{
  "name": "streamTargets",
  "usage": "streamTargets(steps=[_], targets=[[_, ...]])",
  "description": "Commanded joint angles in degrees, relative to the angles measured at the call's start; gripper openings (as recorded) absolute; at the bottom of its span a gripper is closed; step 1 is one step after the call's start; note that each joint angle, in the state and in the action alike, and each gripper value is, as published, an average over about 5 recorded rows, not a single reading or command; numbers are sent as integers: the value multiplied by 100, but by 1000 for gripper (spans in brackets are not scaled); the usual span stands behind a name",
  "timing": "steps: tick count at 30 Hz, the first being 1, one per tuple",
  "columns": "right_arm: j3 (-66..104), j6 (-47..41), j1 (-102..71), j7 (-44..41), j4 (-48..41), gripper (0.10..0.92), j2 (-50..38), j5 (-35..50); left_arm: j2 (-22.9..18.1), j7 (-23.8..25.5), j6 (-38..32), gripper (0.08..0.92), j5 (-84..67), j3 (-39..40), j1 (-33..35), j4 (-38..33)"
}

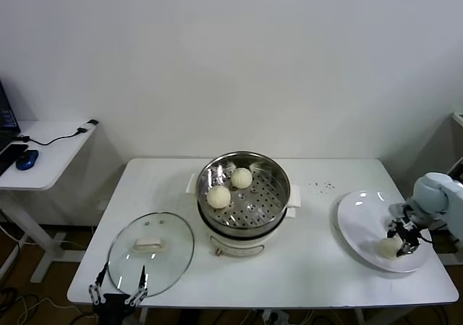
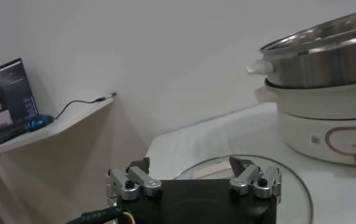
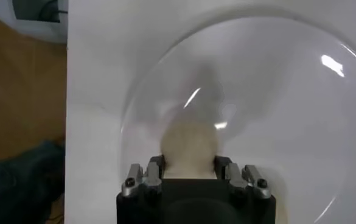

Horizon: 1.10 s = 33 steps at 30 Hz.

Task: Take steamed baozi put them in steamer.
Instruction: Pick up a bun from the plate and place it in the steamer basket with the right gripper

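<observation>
Right gripper (image 1: 405, 239) fingers straddle baozi (image 1: 391, 247) on plate (image 1: 362, 216), contact unclear; left gripper (image 1: 118, 294) fingers spread.

The right arm reaches in from the 3 o'clock edge of the head view, its wrist bent down. The right gripper (image 1: 402, 240) points downward, fingers closed against a bun (image 3: 188, 148). The left gripper (image 1: 118, 294) sits parked at 7 o'clock, fingers spread apart, holding nothing.

Steamer (image 1: 244, 195) mid-table w/ two buns (image 1: 230, 187) in it, lid (image 1: 150, 252) front-left, plate (image 1: 362, 216) w/ two buns (image 1: 390, 247) right.
</observation>
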Motion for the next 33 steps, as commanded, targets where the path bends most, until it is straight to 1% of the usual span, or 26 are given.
streamTargets(steps=[1,7,10,15,18,25,33], targets=[[-236,781,853,-307,129,551,119,16,1,-1,-7,823,8,11,12,-11],[-1629,2316,3206,-744,349,548,903,-51,-10,-11,-12,823,38,45,30,-20],[-1984,2755,3942,-774,383,550,1462,113,-14,-15,-15,823,52,57,35,-25],[-2209,3313,4613,-791,472,552,2406,295,-1,0,0,823,84,74,4,-26],[-2183,3453,4726,-780,524,555,2919,413,-3,-3,2,823,107,98,-44,-12],[-1957,3444,4400,-769,774,567,3862,534,-17,-11,8,823,137,158,-56,5],[-1850,3402,3626,-756,804,561,4497,269,20,19,17,823,123,66,-9,1]])
